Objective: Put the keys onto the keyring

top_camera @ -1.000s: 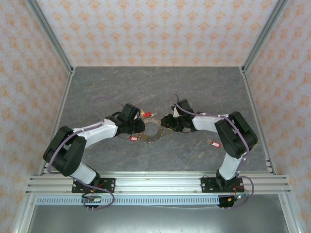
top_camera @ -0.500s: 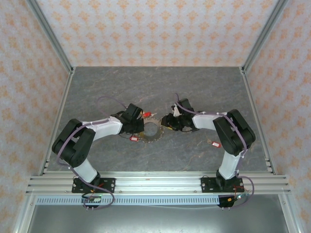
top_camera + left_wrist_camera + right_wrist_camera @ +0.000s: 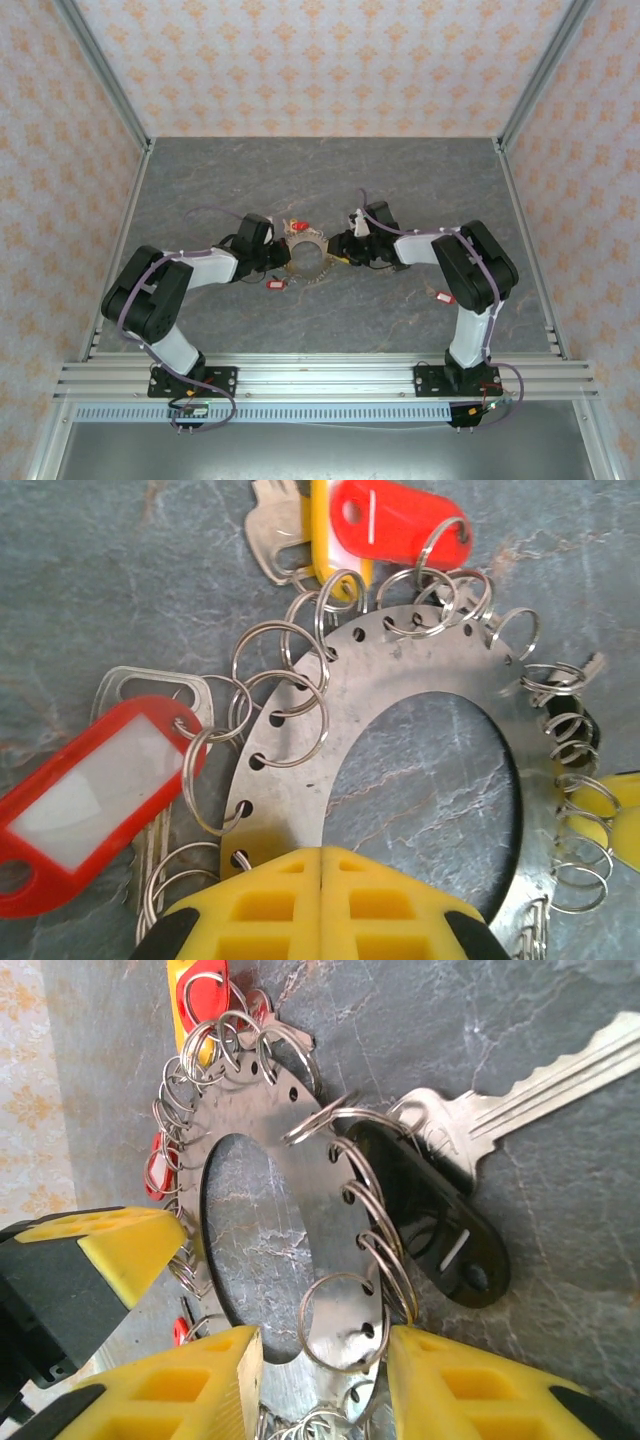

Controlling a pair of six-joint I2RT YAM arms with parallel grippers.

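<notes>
The keyring (image 3: 307, 258) is a flat metal disc ring with holes round its band, hung with several split rings (image 3: 285, 675). My left gripper (image 3: 320, 852) is shut, its yellow tips over the near band of the keyring (image 3: 400, 670). My right gripper (image 3: 325, 1345) stands open, its fingers either side of the keyring (image 3: 310, 1160) band, with a split ring (image 3: 345, 1320) between them. Keys hang from the rings: one with a red tag (image 3: 90, 800), one with a red tag (image 3: 400, 525) at the top, and a silver key (image 3: 520, 1090) with a black tag (image 3: 430, 1210).
A loose red-tagged key (image 3: 443, 296) lies on the grey stone table (image 3: 320, 180) inside the bend of the right arm. Another red tag (image 3: 275, 284) lies just near of the ring. Aluminium posts and patterned walls enclose the table.
The left gripper has closed. Both grippers and the keyring have shifted a little toward the far side, the ring also slightly left. The right fingers have narrowed a little.
</notes>
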